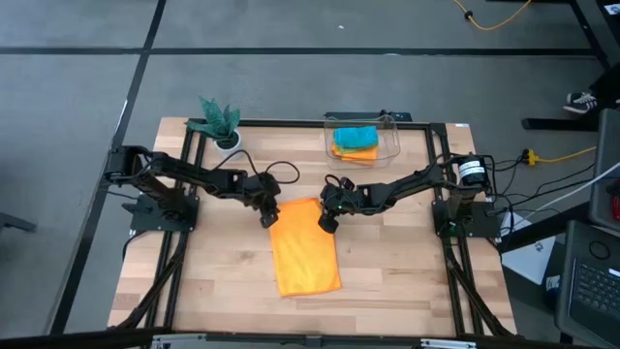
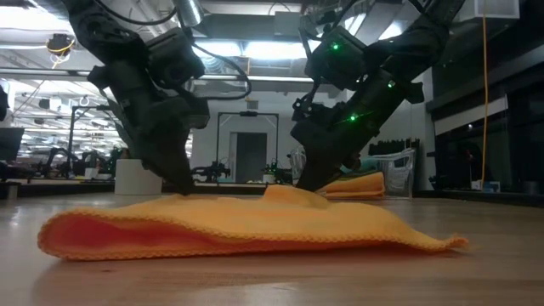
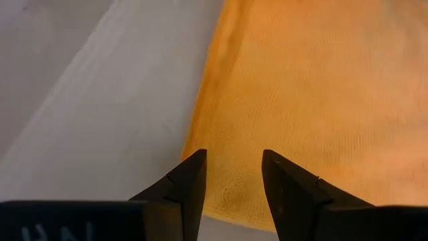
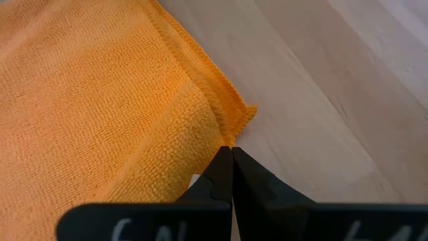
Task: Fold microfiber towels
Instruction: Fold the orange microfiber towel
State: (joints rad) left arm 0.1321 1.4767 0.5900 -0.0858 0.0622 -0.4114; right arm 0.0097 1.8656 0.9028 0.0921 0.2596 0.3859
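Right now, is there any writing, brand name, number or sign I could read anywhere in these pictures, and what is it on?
None can be read in full.
Left gripper: pale marks on its dark body, cut off at the frame edge, unreadable.
Right gripper: pale marks likewise cut off, unreadable.
Orange towel, clear bin, plant pot: no writing visible.

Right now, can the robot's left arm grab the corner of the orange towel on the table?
Probably yes. The left gripper hangs right over the near corner of the orange towel with its fingers apart, and nothing sits between them. The right gripper is shut at the other corner, off to the side, so it should not block.
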